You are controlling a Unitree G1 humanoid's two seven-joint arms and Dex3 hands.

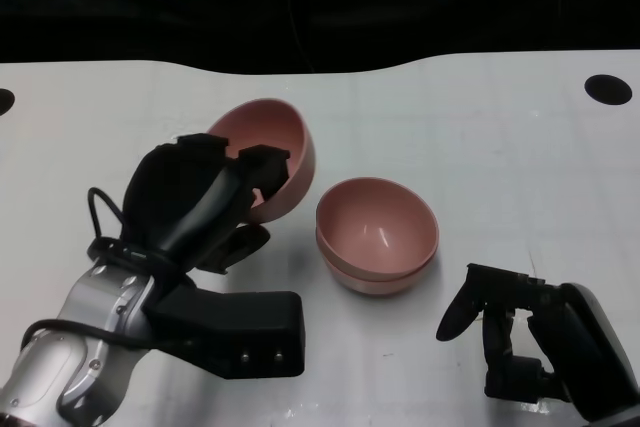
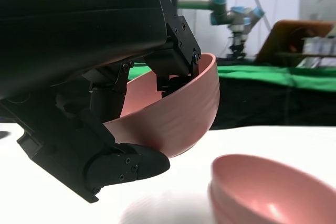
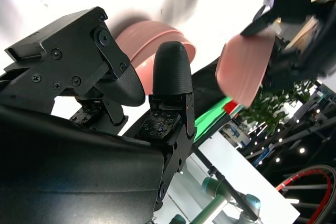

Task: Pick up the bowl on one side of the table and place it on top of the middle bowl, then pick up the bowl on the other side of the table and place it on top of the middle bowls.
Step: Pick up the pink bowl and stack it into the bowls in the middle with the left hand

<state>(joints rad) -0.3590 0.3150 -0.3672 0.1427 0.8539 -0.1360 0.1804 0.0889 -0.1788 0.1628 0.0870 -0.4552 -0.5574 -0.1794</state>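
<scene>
While left hand (image 1: 205,202) grips tilted bowl (image 1: 275,147), stacked bowls (image 1: 377,235) apart.

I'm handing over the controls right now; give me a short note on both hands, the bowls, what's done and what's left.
Left hand: holds a pink bowl by its rim, tilted and lifted off the table, beside the stack and not yet over it.
Right hand: shut, holding nothing, low on the table's right side.
Middle stack: two pink bowls nested, so the first side bowl is already placed.
Left to do: carry the held bowl over the stack, level it, lower it in, release.
</scene>
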